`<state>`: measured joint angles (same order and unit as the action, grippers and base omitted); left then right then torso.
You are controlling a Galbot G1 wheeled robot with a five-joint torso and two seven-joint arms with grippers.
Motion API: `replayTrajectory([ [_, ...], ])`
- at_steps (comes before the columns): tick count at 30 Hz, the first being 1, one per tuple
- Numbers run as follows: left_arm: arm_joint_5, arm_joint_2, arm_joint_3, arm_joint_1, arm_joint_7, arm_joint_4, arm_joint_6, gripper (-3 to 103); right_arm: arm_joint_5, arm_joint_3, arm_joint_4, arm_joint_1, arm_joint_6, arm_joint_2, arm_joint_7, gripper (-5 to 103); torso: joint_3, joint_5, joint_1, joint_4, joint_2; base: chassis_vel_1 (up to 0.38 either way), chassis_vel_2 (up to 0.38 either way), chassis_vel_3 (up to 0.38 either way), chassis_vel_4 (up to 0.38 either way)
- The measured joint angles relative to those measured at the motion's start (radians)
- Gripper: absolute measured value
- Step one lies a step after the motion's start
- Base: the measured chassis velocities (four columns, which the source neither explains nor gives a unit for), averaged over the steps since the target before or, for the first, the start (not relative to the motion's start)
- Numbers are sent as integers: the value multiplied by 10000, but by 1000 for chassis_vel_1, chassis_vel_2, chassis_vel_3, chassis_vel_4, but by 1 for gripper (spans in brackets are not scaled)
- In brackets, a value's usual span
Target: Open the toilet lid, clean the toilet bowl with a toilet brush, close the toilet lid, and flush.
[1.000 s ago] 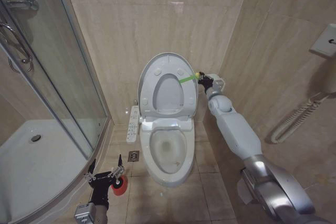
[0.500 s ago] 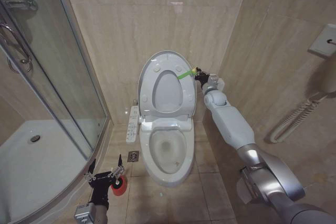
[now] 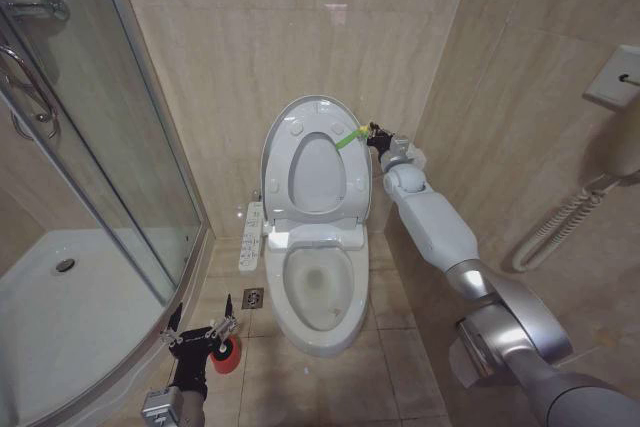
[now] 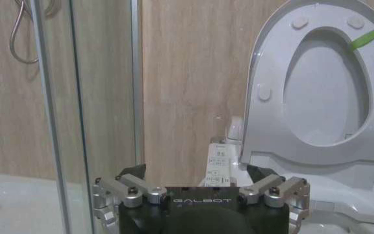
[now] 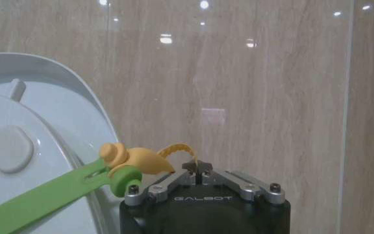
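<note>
The toilet lid [image 3: 315, 159] stands raised against the back wall above the open toilet bowl [image 3: 320, 287]. My right gripper [image 3: 372, 134] is at the lid's right edge, by its green-yellow band [image 3: 350, 138]. In the right wrist view the gripper [image 5: 196, 167] is shut, with the yellow end of the band [image 5: 140, 161] running into its tips. My left gripper [image 3: 203, 332] hovers open low over the floor at the near left, right beside the toilet brush's red holder cup [image 3: 230, 353]. Seen from the left wrist, its fingers [image 4: 134, 173] are spread, facing the lid [image 4: 323, 83].
A narrow white button panel [image 3: 253, 237] hangs left of the bowl, with a floor drain [image 3: 254, 298] below it. The glass shower door [image 3: 110, 157] and curved shower tray [image 3: 60, 317] close off the left. A coiled cord [image 3: 560, 232] hangs on the right wall.
The right gripper has moved up and a little left with the band, tipping the lid further back toward the wall. The left arm has stayed still.
</note>
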<state>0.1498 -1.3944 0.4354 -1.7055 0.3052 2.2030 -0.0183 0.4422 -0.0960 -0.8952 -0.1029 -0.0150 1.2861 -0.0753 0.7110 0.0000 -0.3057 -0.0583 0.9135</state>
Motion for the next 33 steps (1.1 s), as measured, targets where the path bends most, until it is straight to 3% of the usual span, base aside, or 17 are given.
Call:
replayTrajectory([
  [7,0,0,0,0,0,0,0,100,473,50,-1035,-423,299,-670,-75,1,1,1,-1,11,-1,0,0,0,0],
  [11,0,0,-1,0,0,0,0,100,784,51,-1896,-849,556,-1332,-130,1,0,3,-1,-3,-1,0,0,0,0],
  [19,0,0,-1,0,0,0,0,100,1017,-48,-2663,-1303,693,-1803,-167,1,0,1,0,-1,-1,0,0,0,0],
  [27,0,0,0,0,0,0,0,100,1257,-67,-3303,-1471,1278,-2141,-173,1,0,1,0,-4,-1,0,0,0,0],
  [28,0,0,-1,0,0,0,0,100,1286,-67,-3375,-1502,1322,-2181,-166,18,0,1,0,-5,-1,0,0,0,0],
  [33,0,0,-1,0,0,0,0,100,1367,-77,-3637,-1705,1417,-2342,-113,18,0,1,0,-4,-1,0,0,0,0],
])
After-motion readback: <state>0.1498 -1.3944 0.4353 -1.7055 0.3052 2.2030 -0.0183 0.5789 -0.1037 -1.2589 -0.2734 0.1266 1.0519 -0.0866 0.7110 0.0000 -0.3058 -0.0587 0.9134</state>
